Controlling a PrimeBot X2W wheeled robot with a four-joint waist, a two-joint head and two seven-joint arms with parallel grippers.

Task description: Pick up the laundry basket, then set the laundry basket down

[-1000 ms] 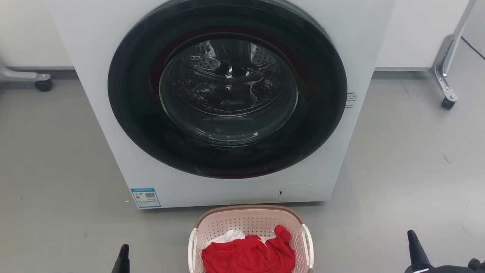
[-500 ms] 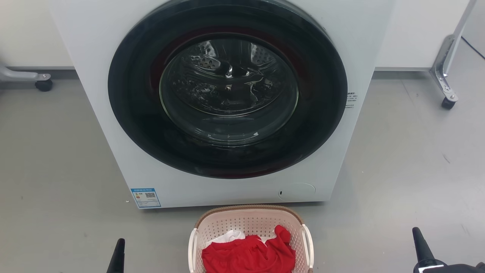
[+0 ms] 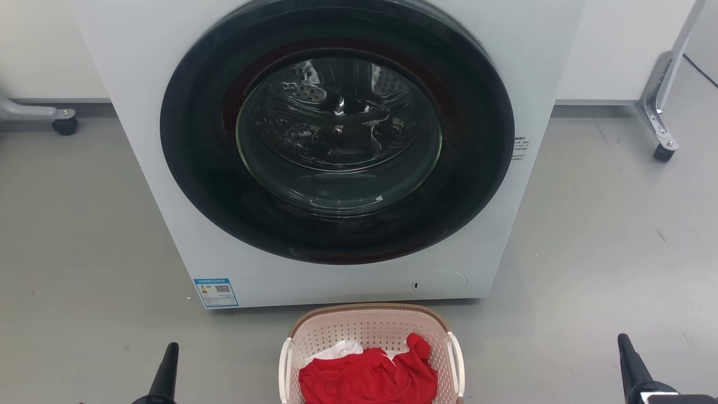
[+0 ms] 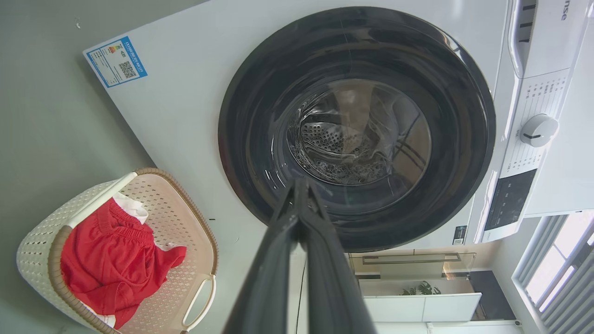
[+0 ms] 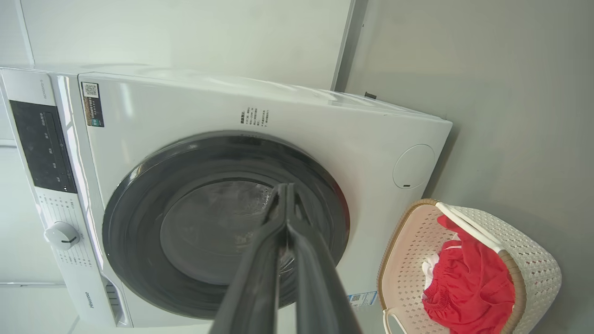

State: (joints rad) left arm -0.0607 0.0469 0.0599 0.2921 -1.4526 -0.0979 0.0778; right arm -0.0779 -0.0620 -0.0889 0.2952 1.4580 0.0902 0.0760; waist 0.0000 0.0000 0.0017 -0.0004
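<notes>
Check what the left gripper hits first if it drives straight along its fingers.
Probably the washer door: the left gripper, shut, aims at its dark ring near the glass. Depth is unclear. The laundry basket sits aside.

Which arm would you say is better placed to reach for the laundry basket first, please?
Left, marginally: in the head view the left gripper sits closer to the laundry basket than the right gripper does. Both are shut and clear of it, so either must open first.
</notes>
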